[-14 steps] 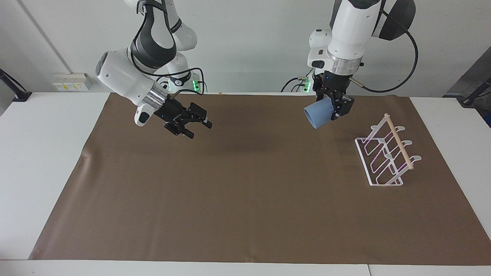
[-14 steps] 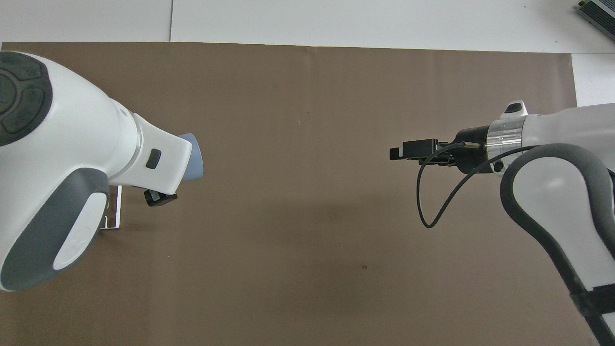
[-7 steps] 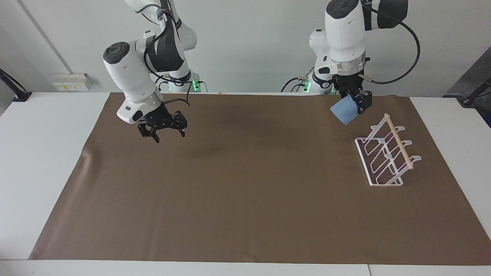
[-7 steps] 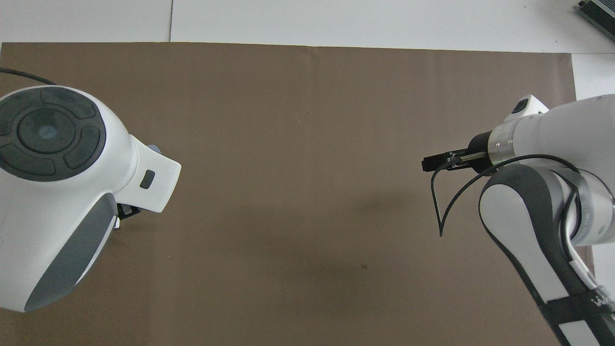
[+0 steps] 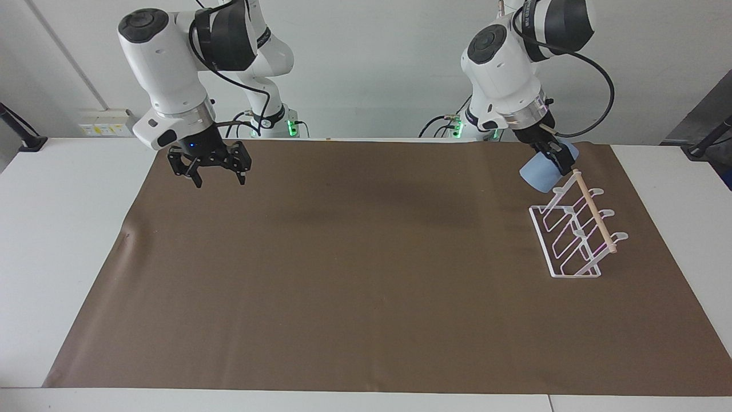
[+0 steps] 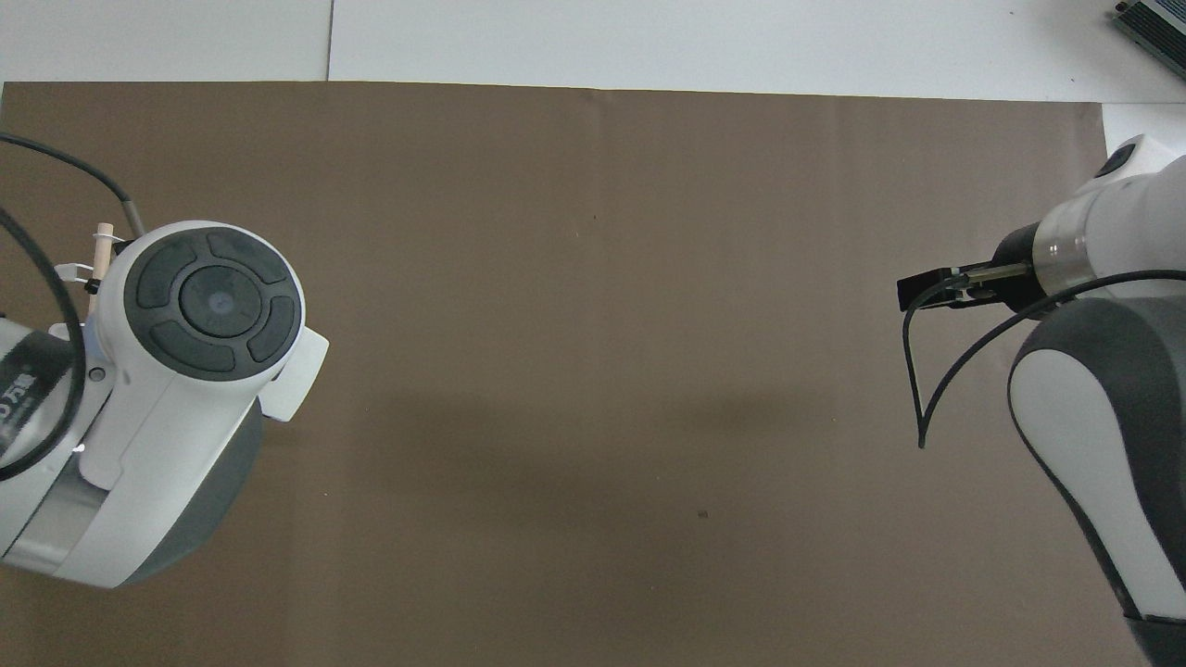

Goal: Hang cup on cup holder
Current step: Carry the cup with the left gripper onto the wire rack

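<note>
Fingers [image 5: 563,163] clamp cup [image 5: 540,173] (tilted, mouth toward table) beside cup holder [image 5: 575,234].

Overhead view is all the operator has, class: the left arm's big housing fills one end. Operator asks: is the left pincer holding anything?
Observer: Yes. The left pincer is shut on the blue cup.
Operator: Where is the cup relative to the rack?
Observer: Tilted in the air, just at the upper end of the rack, by the tip of its wooden rod; I cannot tell whether they touch.
Operator: And the right pincer?
Observer: The right pincer is moving back, open, above the brown mat, toward the right arm's end.
</note>
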### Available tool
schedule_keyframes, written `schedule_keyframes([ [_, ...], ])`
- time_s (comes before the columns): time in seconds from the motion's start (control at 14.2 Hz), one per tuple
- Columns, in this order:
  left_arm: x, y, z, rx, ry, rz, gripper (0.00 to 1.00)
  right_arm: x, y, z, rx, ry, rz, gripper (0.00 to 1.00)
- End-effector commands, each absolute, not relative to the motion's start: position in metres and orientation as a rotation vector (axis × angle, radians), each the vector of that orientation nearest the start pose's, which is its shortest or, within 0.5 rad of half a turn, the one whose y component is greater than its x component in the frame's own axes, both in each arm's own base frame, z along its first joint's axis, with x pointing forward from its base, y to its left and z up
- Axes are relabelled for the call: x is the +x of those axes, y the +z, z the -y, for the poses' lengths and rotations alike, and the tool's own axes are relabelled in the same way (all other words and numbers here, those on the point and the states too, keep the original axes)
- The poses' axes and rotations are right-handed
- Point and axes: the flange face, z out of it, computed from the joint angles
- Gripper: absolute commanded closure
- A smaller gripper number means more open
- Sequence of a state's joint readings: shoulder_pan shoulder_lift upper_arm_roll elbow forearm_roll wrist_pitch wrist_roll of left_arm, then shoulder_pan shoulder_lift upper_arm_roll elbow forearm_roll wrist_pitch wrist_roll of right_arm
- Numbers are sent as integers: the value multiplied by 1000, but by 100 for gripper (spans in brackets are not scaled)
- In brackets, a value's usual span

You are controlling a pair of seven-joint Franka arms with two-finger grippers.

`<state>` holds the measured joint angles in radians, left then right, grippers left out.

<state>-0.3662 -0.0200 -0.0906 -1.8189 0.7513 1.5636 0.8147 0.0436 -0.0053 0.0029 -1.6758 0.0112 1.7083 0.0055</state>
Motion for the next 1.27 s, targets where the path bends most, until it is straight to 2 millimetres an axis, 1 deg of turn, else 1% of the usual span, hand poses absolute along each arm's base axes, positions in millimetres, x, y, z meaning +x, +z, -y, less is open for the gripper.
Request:
schedule_keyframes([
  [0.0, 525, 518, 176, -1708, 511, -1579, 100, 557, 629, 1, -3150, -29, -36, 0],
  [0.07, 528, 511, 176, -1623, 506, -1595, 100, 553, 636, 8, -3150, -10, -58, 0],
  [0.14, 528, 501, 178, -1566, 500, -1646, 100, 551, 638, 10, -3152, 7, -66, 0],
  [0.21, 527, 494, 176, -1545, 490, -1663, 100, 546, 642, 9, -3152, 2, -66, 0],
  [0.28, 530, 493, 173, -1528, 469, -1677, 100, 540, 641, 10, -3150, 14, -80, 0],
  [0.35, 538, 492, 164, -1502, 453, -1681, 100, 538, 638, 12, -3150, 29, -99, 0],
  [0.49, 545, 483, 154, -1443, 415, -1723, 100, 533, 634, 8, -3150, 43, -92, 0],
  [0.56, 547, 478, 144, -1437, 416, -1725, 100, 533, 633, 7, -3151, 46, -83, 0],
  [0.63, 547, 477, 142, -1404, 420, -1737, 100, 532, 633, 11, -3150, 48, -90, 0],
  [0.7, 550, 474, 134, -1393, 411, -1757, 100, 531, 634, 14, -3150, 43, -95, 0],
  [0.77, 551, 468, 122, -1399, 416, -1762, 100, 533, 635, 14, -3150, 34, -95, 0],
  [0.84, 547, 461, 120, -1397, 422, -1774, 100, 533, 637, 14, -3150, 22, -100, 0],
  [0.99, 543, 460, 118, -1393, 442, -1776, 100, 533, 637, 11, -3158, 12, -95, 0],
  [1.13, 541, 459, 116, -1332, 515, -1831, 100, 535, 638, 10, -3156, -5, -93, 0],
  [1.2, 541, 460, 115, -1326, 524, -1837, 100, 535, 638, 10, -3156, -5, -90, 0],
])
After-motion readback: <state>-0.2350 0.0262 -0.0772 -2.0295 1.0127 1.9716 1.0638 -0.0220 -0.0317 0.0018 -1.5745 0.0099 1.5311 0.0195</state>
